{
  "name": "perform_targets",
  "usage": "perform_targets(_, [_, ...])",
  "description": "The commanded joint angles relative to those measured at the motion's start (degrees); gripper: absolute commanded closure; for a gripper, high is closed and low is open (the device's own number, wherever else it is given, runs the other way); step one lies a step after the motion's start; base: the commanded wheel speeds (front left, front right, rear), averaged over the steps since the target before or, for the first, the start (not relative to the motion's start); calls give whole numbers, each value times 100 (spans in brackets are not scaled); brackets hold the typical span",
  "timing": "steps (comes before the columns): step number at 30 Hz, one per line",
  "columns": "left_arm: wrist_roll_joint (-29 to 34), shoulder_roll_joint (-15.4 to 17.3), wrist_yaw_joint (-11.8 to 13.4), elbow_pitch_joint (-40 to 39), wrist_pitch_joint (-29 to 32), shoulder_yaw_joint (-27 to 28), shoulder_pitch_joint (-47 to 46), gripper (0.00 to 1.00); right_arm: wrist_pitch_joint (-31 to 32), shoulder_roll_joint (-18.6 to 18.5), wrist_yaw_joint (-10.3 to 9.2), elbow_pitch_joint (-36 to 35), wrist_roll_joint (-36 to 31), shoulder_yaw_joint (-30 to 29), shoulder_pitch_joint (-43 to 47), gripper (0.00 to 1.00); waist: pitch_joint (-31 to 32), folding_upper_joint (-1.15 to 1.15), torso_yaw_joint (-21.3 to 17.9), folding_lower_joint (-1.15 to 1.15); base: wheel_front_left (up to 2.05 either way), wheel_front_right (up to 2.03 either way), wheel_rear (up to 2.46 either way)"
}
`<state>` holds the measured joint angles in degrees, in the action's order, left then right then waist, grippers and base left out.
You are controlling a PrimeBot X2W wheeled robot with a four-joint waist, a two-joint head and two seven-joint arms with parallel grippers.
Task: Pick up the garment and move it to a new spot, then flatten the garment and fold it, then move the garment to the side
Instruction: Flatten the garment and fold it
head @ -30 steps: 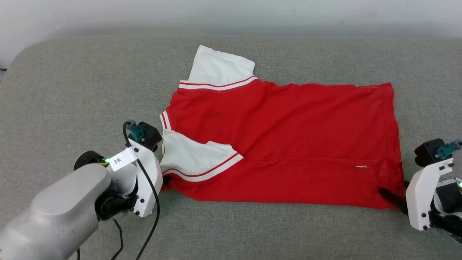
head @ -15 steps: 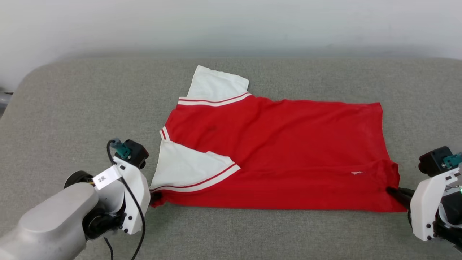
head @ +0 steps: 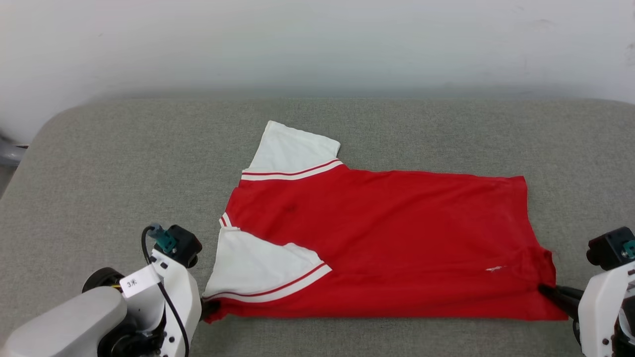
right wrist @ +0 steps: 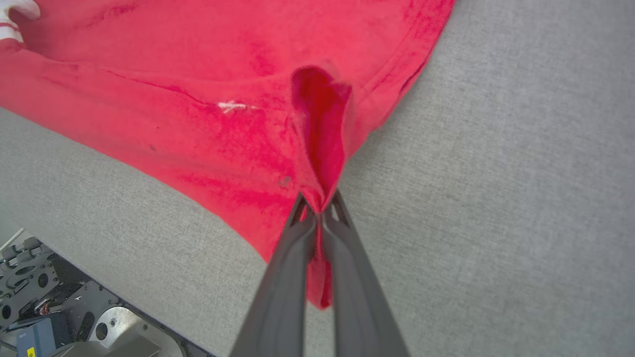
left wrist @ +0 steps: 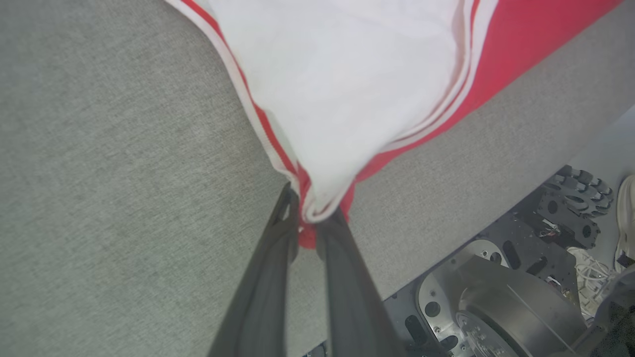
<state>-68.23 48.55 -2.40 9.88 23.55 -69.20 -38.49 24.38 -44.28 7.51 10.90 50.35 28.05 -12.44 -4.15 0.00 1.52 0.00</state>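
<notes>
The garment (head: 387, 238), a red T-shirt with white striped-trim sleeves, lies spread on the grey cushion (head: 99, 188), folded along its near edge with one sleeve lying on top. My left gripper (head: 211, 310) is shut on its near left corner; the left wrist view shows the garment (left wrist: 347, 89) pinched between the dark fingers (left wrist: 278, 248) of the left gripper (left wrist: 311, 218). My right gripper (head: 545, 290) is shut on the near right hem corner. In the right wrist view the garment (right wrist: 198, 99) bunches into a raised fold at the right gripper (right wrist: 320, 206).
A pale wall (head: 317, 44) rises behind the cushion. Beyond the cushion's near edge, the wrist views show the robot's metal base (left wrist: 496, 307) with wheels (left wrist: 580, 198) and the base (right wrist: 44, 307) again on the right side.
The head camera tilted, so the scene sits lower in view. The near edge of the garment has been drawn toward me. My right gripper closed on the hem corner.
</notes>
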Motion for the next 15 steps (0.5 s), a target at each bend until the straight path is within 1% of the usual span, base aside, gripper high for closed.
perform_targets(1, [3, 55, 49, -89, 25, -11, 125, 100, 53, -36, -5, -76, -36, -100, 151, 100, 0, 0, 2, 0, 0, 0, 0])
perform_targets(4, [-98, 162, 145, -294, -3, 22, 228, 100, 169, -11, -5, -213, -74, -386, 417, 100, -21, 0, -1, 0, 0, 0, 0])
perform_targets(7, [-99, 228, 221, -337, 4, 0, 315, 100, 285, 116, -5, -215, -167, -631, 583, 100, -85, 0, -27, 0, 0, 0, 0])
perform_targets(11, [-89, 122, 254, -197, -39, -9, 314, 100, 413, 353, -5, -64, -321, -808, 584, 100, -205, 0, -60, 0, 0, 0, 0])
perform_targets(15, [-169, -73, 201, 118, -68, 1, 337, 100, 391, 614, -5, 175, -486, -773, 432, 100, -295, 0, -75, 0, 0, 0, 0])
